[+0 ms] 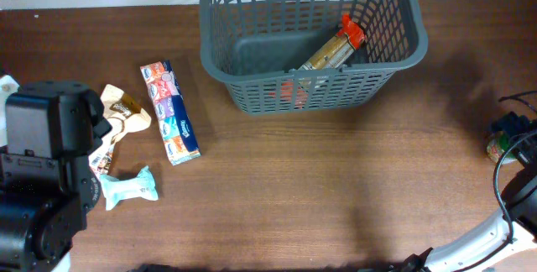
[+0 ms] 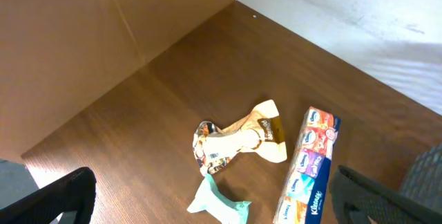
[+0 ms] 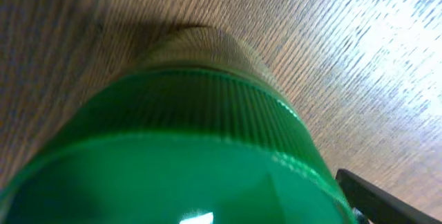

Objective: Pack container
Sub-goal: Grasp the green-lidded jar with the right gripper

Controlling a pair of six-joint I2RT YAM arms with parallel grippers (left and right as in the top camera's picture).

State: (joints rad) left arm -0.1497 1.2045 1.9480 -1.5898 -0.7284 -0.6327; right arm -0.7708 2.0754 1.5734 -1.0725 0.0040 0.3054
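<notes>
1. Green ribbed lid (image 3: pixel 193 148) of a jar (image 1: pixel 500 146) fills the right wrist view. The right gripper (image 1: pixel 513 131) hangs close over it with jaws spread wide, and one dark finger (image 3: pixel 390 200) shows beside the lid. Whether it touches the lid cannot be told.
2. Over the wooden table (image 1: pixel 336 196) the left gripper (image 2: pixel 214 189) hovers, jaws fully apart, holding nothing.
3. Beneath it lie a teal packet (image 2: pixel 219 203), a beige snack pouch (image 2: pixel 242 137) and a tissue multipack (image 2: pixel 309 165).
4. Farthest back stands the container (image 1: pixel 306 33) — upright on the table, with a long orange-capped package (image 1: pixel 334 47) lying inside.
</notes>
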